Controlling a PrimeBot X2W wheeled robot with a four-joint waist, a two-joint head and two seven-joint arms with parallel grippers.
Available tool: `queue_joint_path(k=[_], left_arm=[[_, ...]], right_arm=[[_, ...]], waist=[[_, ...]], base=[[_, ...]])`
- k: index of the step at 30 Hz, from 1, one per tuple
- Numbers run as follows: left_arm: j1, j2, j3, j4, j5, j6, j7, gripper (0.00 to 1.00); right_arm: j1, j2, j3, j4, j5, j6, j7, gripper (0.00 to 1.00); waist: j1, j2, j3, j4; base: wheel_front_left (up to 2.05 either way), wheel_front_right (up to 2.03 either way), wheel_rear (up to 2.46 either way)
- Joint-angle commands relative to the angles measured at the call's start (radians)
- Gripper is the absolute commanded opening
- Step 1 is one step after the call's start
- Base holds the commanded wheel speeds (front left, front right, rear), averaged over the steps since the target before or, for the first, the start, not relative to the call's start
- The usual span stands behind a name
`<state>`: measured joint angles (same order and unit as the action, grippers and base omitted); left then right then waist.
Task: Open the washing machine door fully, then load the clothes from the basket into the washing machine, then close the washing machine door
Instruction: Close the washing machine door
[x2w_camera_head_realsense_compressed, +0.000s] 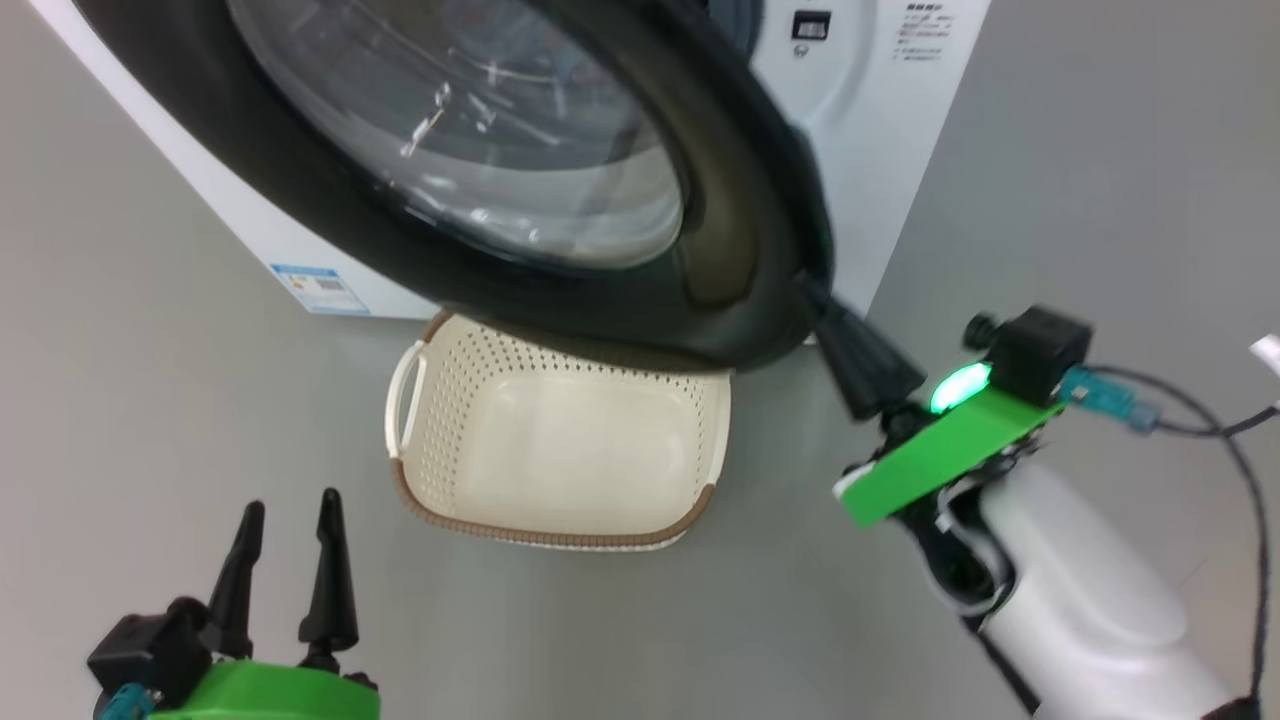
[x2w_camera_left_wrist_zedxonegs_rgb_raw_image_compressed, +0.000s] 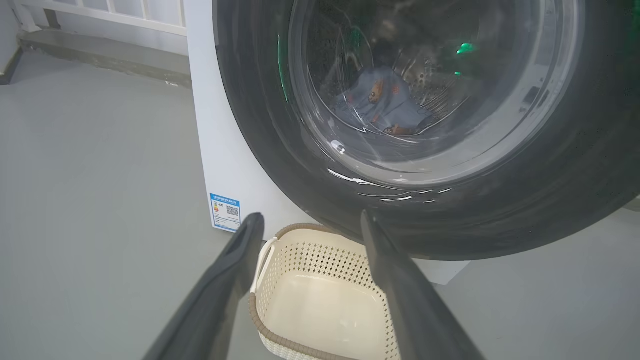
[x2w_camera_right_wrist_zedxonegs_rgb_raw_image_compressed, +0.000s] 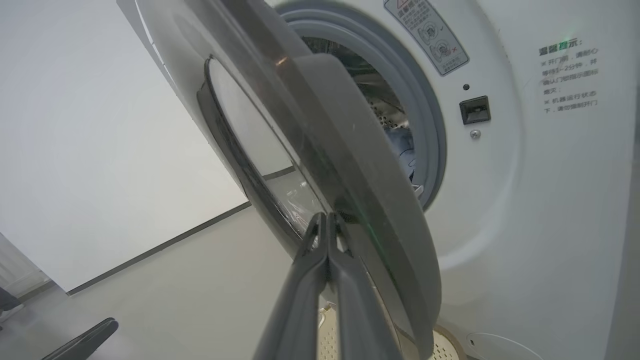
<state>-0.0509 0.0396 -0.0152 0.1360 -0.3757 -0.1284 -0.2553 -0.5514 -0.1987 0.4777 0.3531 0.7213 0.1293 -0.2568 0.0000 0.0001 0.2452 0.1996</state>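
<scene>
Contact is at the right hand (x2w_camera_right_wrist_zedxonegs_rgb_raw_image_compressed: 327, 220): its two long dark fingers are pressed together with nothing between them, tips set against the edge of the large round glossy black washing machine door (x2w_camera_right_wrist_zedxonegs_rgb_raw_image_compressed: 350, 150) with its bulging clear glass window. The left hand (x2w_camera_head_realsense_compressed: 290, 505) hangs low over the grey floor (x2w_camera_head_realsense_compressed: 150, 300), fingers spread wide and holding nothing.

The door stands part-way shut, angled out from the big white front-loading washing machine (x2w_camera_right_wrist_zedxonegs_rgb_raw_image_compressed: 525, 200). Its lower edge hangs over the far end of the small cream-white perforated plastic basket (x2w_camera_head_realsense_compressed: 560, 535) with brown rim trim, which is empty. Through the glass, the light blue clothes printed with orange-brown bears (x2w_camera_left_wrist_zedxonegs_rgb_raw_image_compressed: 380, 100) lie inside the steel drum, so closing looks like the step in hand.

The tips could skid off the glossy, curved rim, since they only push and do not grip, leaving the door ajar. Blue fabric shows near the lower gasket; if it sits on the seal, the door may trap it and fail to latch. Whether the door clears the basket rim I cannot tell.
</scene>
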Motion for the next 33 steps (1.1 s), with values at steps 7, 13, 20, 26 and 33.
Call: queue_joint_path(k=[7,13,20,26,33], left_arm=[[-0.065,0.011,0.002,-0.037,-0.013,-0.002,-0.006,1.0],[-0.102,0.011,-0.032,-0.051,-0.029,-0.002,-0.006,1.0],[-0.126,0.011,-0.054,-0.065,-0.038,-0.002,-0.006,1.0],[-0.134,0.011,-0.071,-0.072,-0.037,-0.002,-0.006,1.0],[-0.145,0.011,-0.084,-0.076,-0.034,-0.002,-0.006,1.0]], right_arm=[[-0.1,-0.019,-0.083,0.008,-0.029,0.001,-0.005,0.0],[-0.199,-0.045,-0.136,0.048,-0.044,0.001,-0.005,0.0],[-0.289,-0.058,-0.184,0.095,-0.056,0.001,-0.005,0.0],[-0.332,-0.044,-0.261,0.114,-0.066,0.001,-0.005,0.0],[-0.371,-0.03,-0.298,0.137,-0.082,0.001,-0.005,0.0]], waist=[[0.0,-0.0001,0.075,0.044],[0.0,-0.0001,0.128,0.085],[0.0,-0.0001,0.157,0.114],[0.0,-0.0001,0.168,0.128],[0.0,-0.0001,0.182,0.135]], base=[[0.0,0.0,0.0],[0.0,0.0,0.0],[0.0,0.0,0.0],[0.0,0.0,0.0],[0.0,0.0,0.0]])
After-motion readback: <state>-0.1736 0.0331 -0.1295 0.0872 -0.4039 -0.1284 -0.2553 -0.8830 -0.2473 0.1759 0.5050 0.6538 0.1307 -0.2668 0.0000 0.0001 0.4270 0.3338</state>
